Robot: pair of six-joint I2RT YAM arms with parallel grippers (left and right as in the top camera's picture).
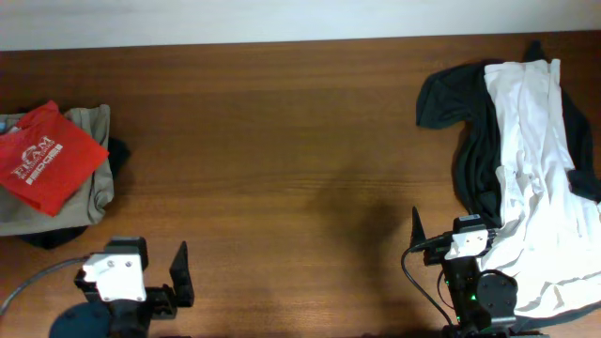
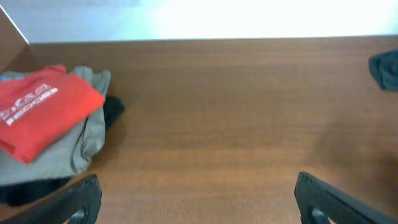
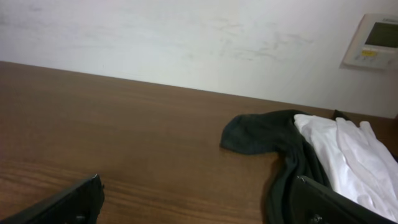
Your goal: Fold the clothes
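A folded red-orange T-shirt [image 1: 47,158] with white lettering lies at the far left on top of a folded grey garment [image 1: 97,183], with dark cloth under both. It also shows in the left wrist view [image 2: 46,106]. At the right, a black shirt [image 1: 460,108] and a white shirt [image 1: 531,150] lie unfolded in a loose heap, the white one on top; both show in the right wrist view, black [image 3: 261,134] and white [image 3: 348,155]. My left gripper [image 2: 199,200] is open and empty near the front edge. My right gripper [image 3: 199,202] is open and empty, its right finger over the heap's edge.
The brown wooden table [image 1: 282,141] runs to a white wall at the back. A wall control panel [image 3: 373,42] shows in the right wrist view. A grey cable [image 1: 28,286] trails from the left gripper.
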